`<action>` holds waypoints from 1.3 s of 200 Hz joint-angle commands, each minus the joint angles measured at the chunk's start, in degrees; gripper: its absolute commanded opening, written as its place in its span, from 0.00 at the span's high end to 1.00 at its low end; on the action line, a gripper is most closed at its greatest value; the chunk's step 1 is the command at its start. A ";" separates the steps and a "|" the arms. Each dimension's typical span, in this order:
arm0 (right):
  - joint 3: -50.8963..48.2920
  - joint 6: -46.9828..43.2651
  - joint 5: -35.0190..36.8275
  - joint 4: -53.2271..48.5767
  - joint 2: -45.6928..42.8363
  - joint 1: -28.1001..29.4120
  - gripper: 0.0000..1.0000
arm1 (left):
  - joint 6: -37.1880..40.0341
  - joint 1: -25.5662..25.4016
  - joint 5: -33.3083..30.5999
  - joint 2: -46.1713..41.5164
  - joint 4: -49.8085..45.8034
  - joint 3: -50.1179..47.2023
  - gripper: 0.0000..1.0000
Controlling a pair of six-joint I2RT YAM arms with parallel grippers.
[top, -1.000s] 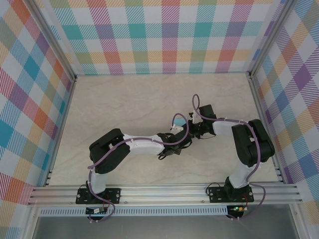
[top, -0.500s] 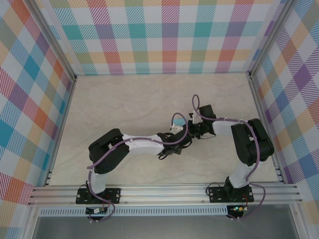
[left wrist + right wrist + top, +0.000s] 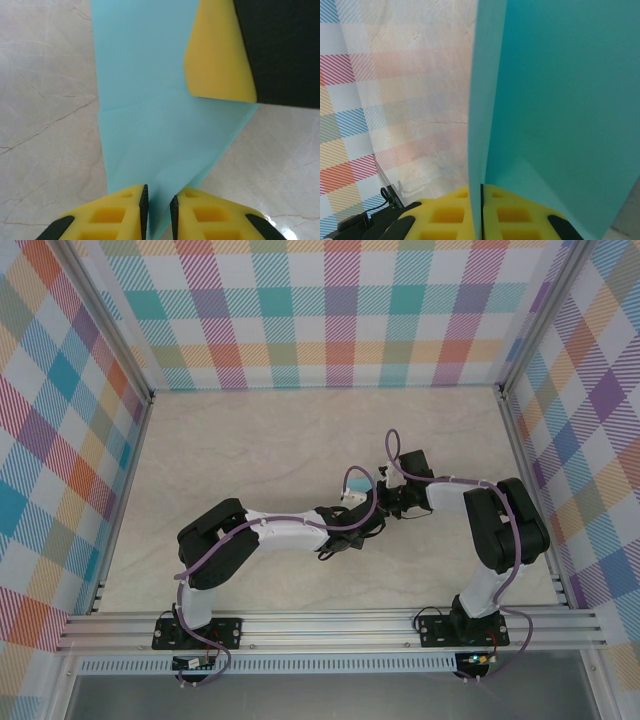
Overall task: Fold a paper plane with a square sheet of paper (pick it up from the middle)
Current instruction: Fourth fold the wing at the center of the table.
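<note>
The right pincer (image 3: 481, 212) is clenched on the creased paper (image 3: 560, 100), holding it over the middle of the tabletop (image 3: 45, 100). The left pincer (image 3: 158, 210) straddles the paper's near edge, jaws a narrow gap apart, not yet clamped

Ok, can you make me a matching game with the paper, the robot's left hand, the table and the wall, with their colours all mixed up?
Things:
1. paper
2. left hand
3. table
4. wall

Colours:
A. pale marble
B. colourful checks
C. light turquoise
D. yellow and black

Pairs: 1-C, 2-D, 3-A, 4-B.
</note>
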 commanded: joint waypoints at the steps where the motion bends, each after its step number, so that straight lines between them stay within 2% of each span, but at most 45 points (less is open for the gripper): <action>1: 1.72 0.03 -1.48 -0.96 0.49 -0.15 0.92 | 0.16 -0.69 -1.90 -1.27 -0.90 0.49 0.83; 36: 1.68 0.19 -1.19 -1.32 -0.54 -0.23 0.88 | 0.06 -0.48 -0.99 -1.57 -0.45 0.14 0.92; 68: 1.77 -0.71 2.14 -5.62 -4.56 -0.63 0.75 | -0.59 0.90 2.52 -3.42 3.05 -2.29 1.00; 127: -0.90 -0.91 8.01 -11.77 -15.24 -2.56 0.47 | -3.82 6.35 20.72 -8.20 14.23 -10.42 1.00; 141: -2.08 -0.01 8.98 -11.93 -17.31 -2.66 0.32 | -5.07 7.99 24.43 -8.70 16.25 -12.18 1.00; 157: -3.47 1.06 9.97 -11.68 -19.03 -2.75 0.26 | -5.70 9.50 28.00 -9.32 17.95 -13.68 1.00; 165: -3.96 1.69 10.13 -11.24 -19.43 -2.75 0.03 | -5.97 10.04 29.22 -9.44 18.53 -14.21 1.00; 169: -4.17 2.03 9.85 -10.88 -19.52 -2.75 0.00 | -6.03 10.30 29.63 -9.41 18.70 -14.42 1.00; 178: -4.41 2.85 9.18 -10.18 -19.33 -2.80 0.01 | -6.34 10.86 30.48 -9.42 18.77 -14.74 1.00; 194: -5.37 4.45 6.11 -6.86 -18.81 -2.75 0.10 | -7.20 12.14 32.77 -9.59 20.76 -16.23 1.00; 209: -6.02 5.94 4.11 -4.96 -18.06 -2.76 0.31 | -8.51 13.62 35.23 -9.57 22.84 -17.71 1.00; 231: -6.06 7.30 1.86 -3.27 -15.98 -2.66 0.56 | -10.36 15.67 39.17 -9.69 27.03 -19.68 1.00; 260: -4.97 8.71 -2.19 0.33 -11.14 -1.96 0.76 | -11.16 16.71 41.92 -9.68 29.43 -20.60 1.00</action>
